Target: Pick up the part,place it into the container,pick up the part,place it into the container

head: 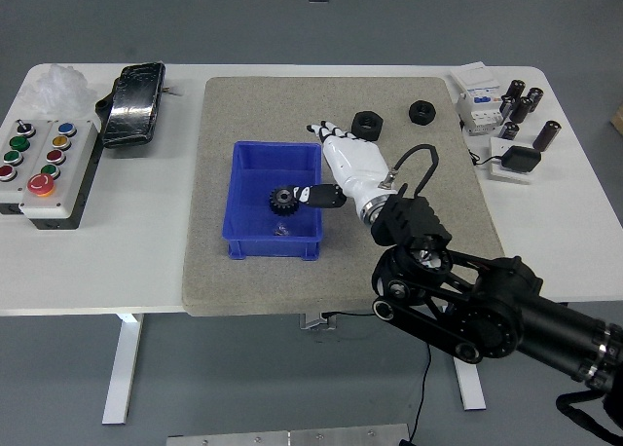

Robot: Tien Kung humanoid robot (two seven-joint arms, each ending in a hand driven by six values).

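Gear, small, black and toothed, lies inside the blue container, on its floor toward the right side, and it lies free of my grip. My right hand hangs at the container's right wall with its white back turned up, the fingers loosely spread toward the far side and holding nothing; the dark thumb tip reaches over the rim and points at the gear, just beside it, though I cannot tell whether it touches. A black cable loops off my wrist, and my black arm runs back from there to the lower right corner. The container sits on the grey mat, left of the mat's middle. Right of my fingers, on the far part of the mat, sit two black nuts: one just beside my knuckles, the other farther right, near the mat's corner. Off the mat to the right, on the white table, stand a white electrical block, some dark cylinders and a flat black square piece. At the table's left end are a control box with coloured buttons, a black pouch and a crumpled bit of clear plastic.
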